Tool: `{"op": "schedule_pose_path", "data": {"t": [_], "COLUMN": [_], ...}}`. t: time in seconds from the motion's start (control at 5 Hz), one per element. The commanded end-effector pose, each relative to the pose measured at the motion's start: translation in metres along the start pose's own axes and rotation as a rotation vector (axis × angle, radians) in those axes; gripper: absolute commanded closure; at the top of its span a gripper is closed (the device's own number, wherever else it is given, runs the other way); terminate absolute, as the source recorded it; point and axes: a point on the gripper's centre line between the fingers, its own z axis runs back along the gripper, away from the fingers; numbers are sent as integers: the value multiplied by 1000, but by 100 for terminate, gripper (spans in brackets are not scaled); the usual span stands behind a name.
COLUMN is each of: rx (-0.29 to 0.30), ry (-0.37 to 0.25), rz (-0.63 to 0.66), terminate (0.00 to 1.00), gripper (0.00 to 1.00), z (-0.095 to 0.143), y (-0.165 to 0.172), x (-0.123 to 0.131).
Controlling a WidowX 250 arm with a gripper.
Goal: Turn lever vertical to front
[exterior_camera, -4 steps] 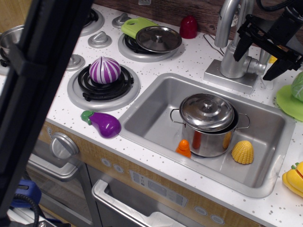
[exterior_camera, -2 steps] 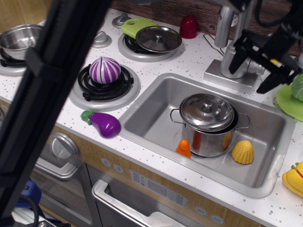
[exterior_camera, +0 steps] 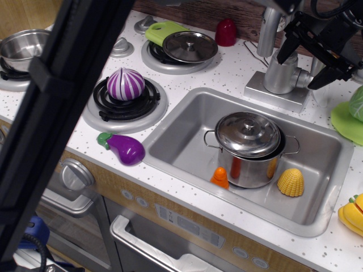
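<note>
lever (exterior_camera: 307, 79) juts right off the tap body (exterior_camera: 281, 73), behind the sink (exterior_camera: 187, 122); gripper (exterior_camera: 307, 56) just above it, jaws spread wide, holding nothing; risk: a finger catches the spout (exterior_camera: 270, 25) or slides off the rounded paddle.

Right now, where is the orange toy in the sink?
The orange toy stands on the sink floor near the front wall, against the left side of the lidded steel pot. The yellow corn sits at the pot's other side.
</note>
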Motion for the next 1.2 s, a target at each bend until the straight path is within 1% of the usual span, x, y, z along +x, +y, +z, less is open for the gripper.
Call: {"op": "schedule_pose_path", "data": {"t": [0.0,0.2,0.4,0.6,0.8,1.0], "rx": [-30,-63,-77,-93,-95,-97], "ry": [-155,-166,-164,-155,-151,-136], "rz": [60,56,54,47,46,54], "terminate": [0,0,0,0,0,0], "gripper": [0,0,0,0,0,100], "z": [46,41,39,34,28,28], "y": [13,9,1,-4,-2,-1], "x": [26,39,50,57,59,57]}}
